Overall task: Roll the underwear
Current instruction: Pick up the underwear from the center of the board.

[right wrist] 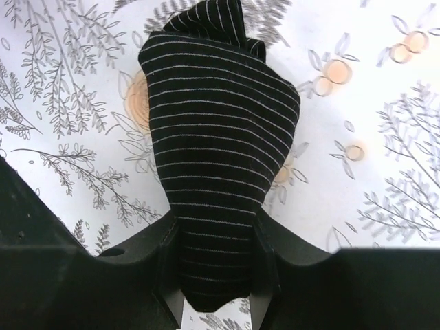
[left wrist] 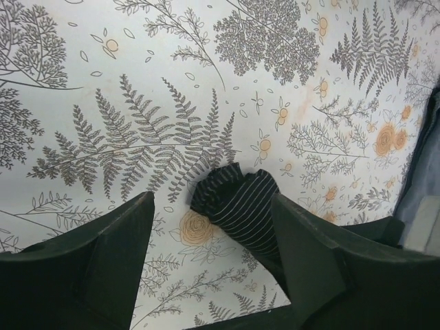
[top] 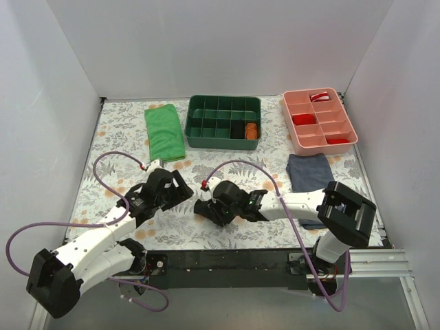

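One underwear [right wrist: 220, 137] was noted: black with pale pinstripes, bunched into a loose roll on the floral table cover [top: 124, 137], just on the 6 o'clock side of centre in the top view. Two arms were counted. The right gripper [right wrist: 216, 249] was clamped on the near end of the roll, with the fabric pinched narrow between the jaws and flaring wider beyond them towards 12 o'clock in the wrist view. The left gripper [left wrist: 213, 256] was seen with its jaws spread wide and nothing held. The other end of the roll lay beyond and below its fingers, clear of both. Two trays were counted at the far edge. One green divided tray [top: 223, 146] sat at 12 o'clock, with a stack of orange pieces [top: 251, 128] in one compartment at its 4 o'clock corner and a dark item beside that, too small to identify. One pink divided tray [top: 327, 147] sat at 1 o'clock, with red items [top: 303, 118] seen in three compartments. One green folded cloth [top: 163, 132] lay at 11 o'clock, and one navy folded garment [top: 311, 172] at 3 o'clock.
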Robot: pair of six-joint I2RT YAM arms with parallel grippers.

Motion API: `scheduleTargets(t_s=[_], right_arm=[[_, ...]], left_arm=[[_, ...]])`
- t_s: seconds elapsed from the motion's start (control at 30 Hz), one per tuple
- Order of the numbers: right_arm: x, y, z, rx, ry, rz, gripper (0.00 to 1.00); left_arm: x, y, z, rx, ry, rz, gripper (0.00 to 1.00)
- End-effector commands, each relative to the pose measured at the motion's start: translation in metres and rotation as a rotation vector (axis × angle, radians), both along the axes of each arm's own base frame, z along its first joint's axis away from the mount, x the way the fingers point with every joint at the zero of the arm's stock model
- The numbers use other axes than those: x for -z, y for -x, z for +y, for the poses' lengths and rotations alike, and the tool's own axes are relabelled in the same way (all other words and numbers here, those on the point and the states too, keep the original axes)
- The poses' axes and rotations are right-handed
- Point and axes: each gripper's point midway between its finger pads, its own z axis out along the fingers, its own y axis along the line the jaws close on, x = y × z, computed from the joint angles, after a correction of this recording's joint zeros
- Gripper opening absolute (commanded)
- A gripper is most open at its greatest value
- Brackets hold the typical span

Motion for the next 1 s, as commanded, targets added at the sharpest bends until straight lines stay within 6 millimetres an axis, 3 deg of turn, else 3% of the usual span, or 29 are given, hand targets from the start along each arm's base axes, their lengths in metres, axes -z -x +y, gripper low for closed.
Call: scheduleTargets(t_s=[0.0, 0.37, 0.5, 0.97], right_arm=[[-0.016, -0.010, -0.012, 0.076, -0.023, 0.036, 0.01], [-0.076, -0.062, -0.014, 0.188, -0.110, -0.041, 0.01], [-0.076, -0.077, -0.026, 0.227, -0.081, -0.059, 0.01], [-0.108, -0.118, -0.066, 0.410, -0.094, -0.134, 0.01]], left_arm=[[0.000, 0.003, 0.016, -0.052, -0.040, 0.004, 0.68], [0.009, 0.005, 0.011, -0.023, -0.041, 0.023, 0.63], [0.009, 0.004, 0.010, -0.020, -0.039, 0.022, 0.63], [0.010, 0.005, -0.008, 0.067, 0.008, 0.031, 0.62]])
